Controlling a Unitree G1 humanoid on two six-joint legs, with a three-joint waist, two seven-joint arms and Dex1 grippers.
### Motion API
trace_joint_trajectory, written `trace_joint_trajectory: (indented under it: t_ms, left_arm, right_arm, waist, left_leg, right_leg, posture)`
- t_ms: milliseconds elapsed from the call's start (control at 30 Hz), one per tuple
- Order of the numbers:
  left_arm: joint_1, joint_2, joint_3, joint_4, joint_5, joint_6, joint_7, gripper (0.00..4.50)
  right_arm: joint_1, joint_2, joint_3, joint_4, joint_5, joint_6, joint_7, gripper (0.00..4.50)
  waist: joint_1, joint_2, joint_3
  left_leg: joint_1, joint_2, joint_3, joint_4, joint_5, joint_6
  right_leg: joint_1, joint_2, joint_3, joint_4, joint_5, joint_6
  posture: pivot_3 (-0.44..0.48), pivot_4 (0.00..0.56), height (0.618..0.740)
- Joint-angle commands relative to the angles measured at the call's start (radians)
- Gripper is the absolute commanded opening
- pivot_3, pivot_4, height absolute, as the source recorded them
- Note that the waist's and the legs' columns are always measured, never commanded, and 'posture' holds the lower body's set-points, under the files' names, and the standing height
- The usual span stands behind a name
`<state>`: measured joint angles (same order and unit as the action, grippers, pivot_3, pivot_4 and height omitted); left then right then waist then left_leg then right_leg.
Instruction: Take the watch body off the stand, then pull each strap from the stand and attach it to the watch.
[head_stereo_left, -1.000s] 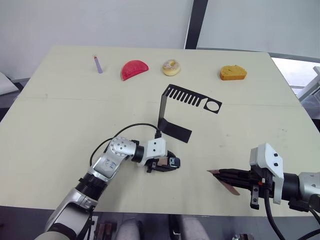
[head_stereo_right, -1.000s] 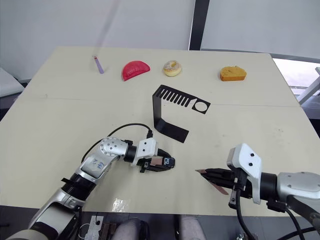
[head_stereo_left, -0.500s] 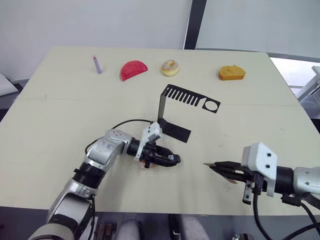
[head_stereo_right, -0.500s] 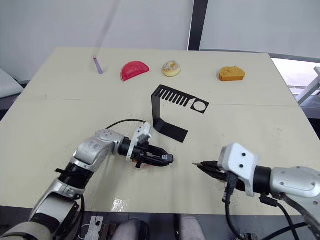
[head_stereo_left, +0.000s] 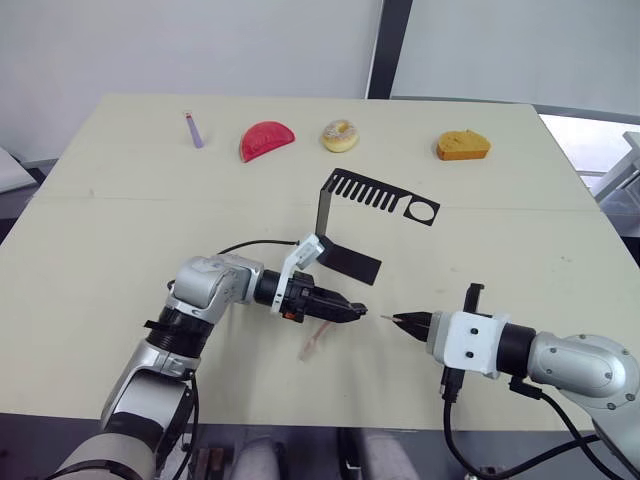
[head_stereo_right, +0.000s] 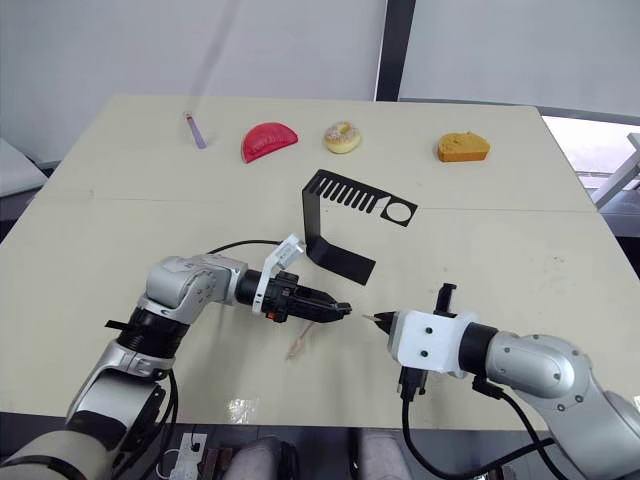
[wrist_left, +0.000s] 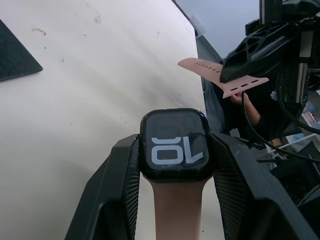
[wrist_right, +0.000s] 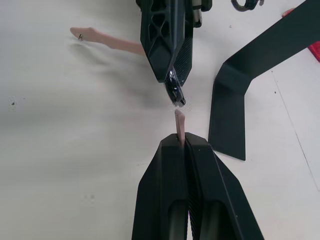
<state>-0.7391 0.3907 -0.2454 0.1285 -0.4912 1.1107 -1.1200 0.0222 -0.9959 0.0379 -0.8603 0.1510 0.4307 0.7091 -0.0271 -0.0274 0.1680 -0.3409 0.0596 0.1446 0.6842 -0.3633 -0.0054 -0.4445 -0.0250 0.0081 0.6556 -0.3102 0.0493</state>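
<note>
**Black fingers closed on watch and strap, tip to tip above the table**

Black is the colour of both grippers, which are aimed at each other over the near half of the pale table (head_stereo_left: 120, 220). The left gripper (head_stereo_left: 352, 310) is clenched on the watch body (wrist_left: 174, 145), which is pinched by its sides between the two fingers (wrist_left: 122, 172), its dark screen with light digits turned towards the wrist camera. One pink-beige strap (head_stereo_left: 315, 340) is already joined to the watch body and is seen hanging below the left gripper, its free end close to the tabletop. The right gripper (head_stereo_left: 398, 321) is shut tight on the second strap (wrist_right: 179, 121); a long perforated length sticks out on both sides of its fingers (wrist_right: 167, 165). That strap is held just beside the edge of the watch body, with a small gap between them in the right wrist view. The stand (head_stereo_left: 352, 215) is placed upright just beyond the left gripper, its flat base on the table and its comb-slotted arm bare. At the far edge, well apart, a purple stick (head_stereo_left: 194, 129), a red slice (head_stereo_left: 266, 139), a doughnut (head_stereo_left: 340, 135) and an orange piece (head_stereo_left: 463, 146) are lined up.
</note>
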Motion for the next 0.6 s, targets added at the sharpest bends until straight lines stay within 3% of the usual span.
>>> trace_joint_trajectory:
  t_ms: [33, 600]
  left_arm:
    - [-0.018, -0.021, 0.025, -0.017, -0.036, 0.007, 0.018, 1.59]
    - [-0.013, -0.030, 0.035, -0.021, -0.058, 0.003, 0.060, 1.59]
  right_arm:
    - [-0.029, 0.031, 0.012, -0.008, -0.042, -0.017, -0.015, 0.00]
    - [-0.092, 0.077, 0.076, 0.043, -0.116, -0.032, 0.027, 0.00]
  waist:
    - [0.000, 0.000, 0.000]
    - [0.000, 0.000, 0.000]
  left_leg:
    - [0.000, 0.000, 0.000, 0.000, 0.000, 0.000]
    - [0.001, 0.000, 0.001, 0.000, 0.000, 0.000]
  right_leg:
    - [0.000, 0.000, 0.000, 0.000, 0.000, 0.000]
    - [0.000, 0.000, 0.000, 0.002, 0.000, 0.000]
  posture:
    - [0.000, 0.150, 0.737]
    - [0.000, 0.150, 0.737]
